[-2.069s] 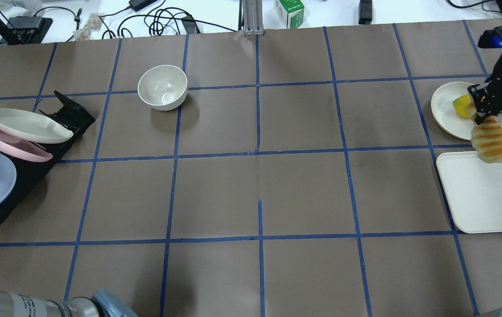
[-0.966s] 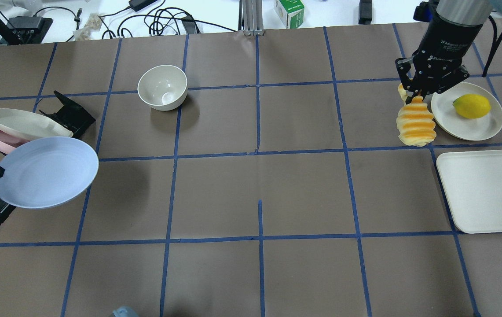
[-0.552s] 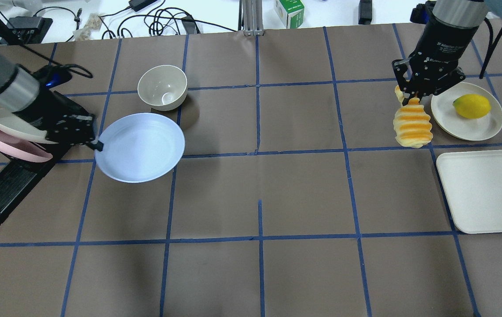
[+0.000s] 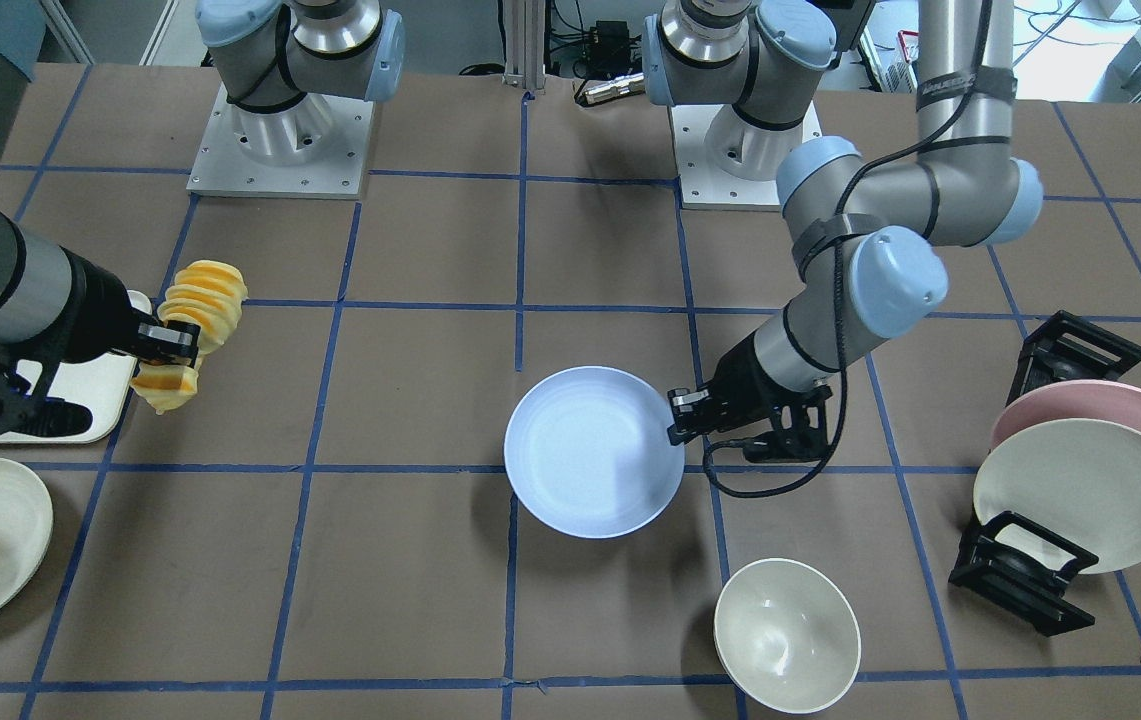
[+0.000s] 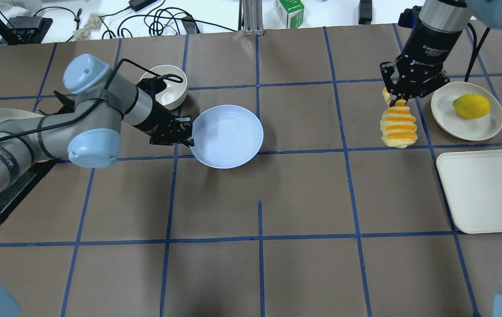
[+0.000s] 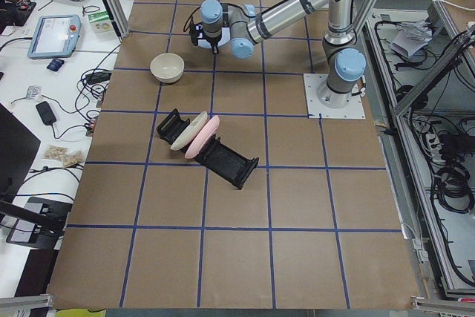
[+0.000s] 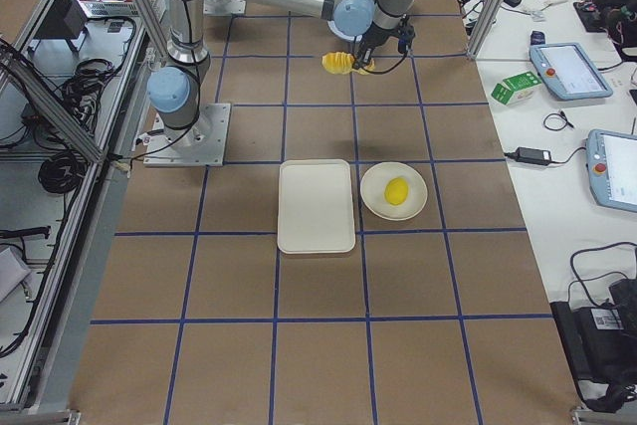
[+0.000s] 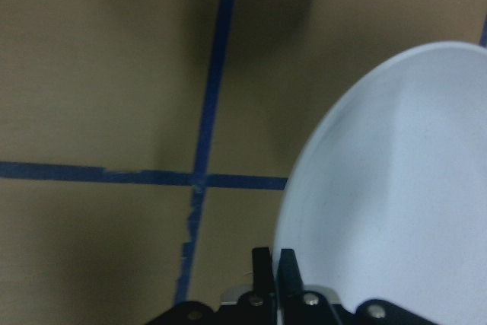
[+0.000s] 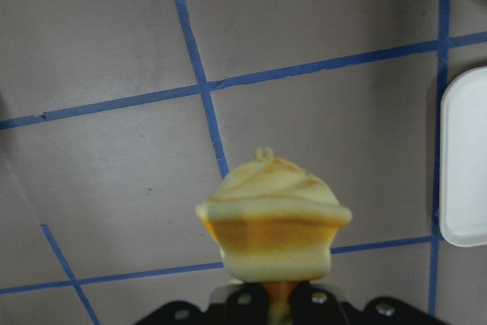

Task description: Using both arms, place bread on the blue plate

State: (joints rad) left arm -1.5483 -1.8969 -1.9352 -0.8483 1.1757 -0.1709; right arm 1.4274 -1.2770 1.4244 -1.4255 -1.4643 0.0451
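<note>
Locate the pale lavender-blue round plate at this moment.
In the overhead view the blue plate is left of table centre, its rim held by the left gripper, near the cream bowl.

- bread: is showing orange-yellow bands alternating with pale cream edges.
- blue plate: is showing plain pale lavender-blue.
- left gripper, right gripper: the 2 are showing black.
- left arm: is showing silver-grey tubing with light-blue joint caps.
- table: is wearing a brown cover with a blue tape grid.
- bowl: is showing cream-white.
- tray: is showing cream-white.
- fruit: is showing yellow on a small cream plate.
- rack: is showing black, carrying 1 pink plate and 1 large cream plate.
</note>
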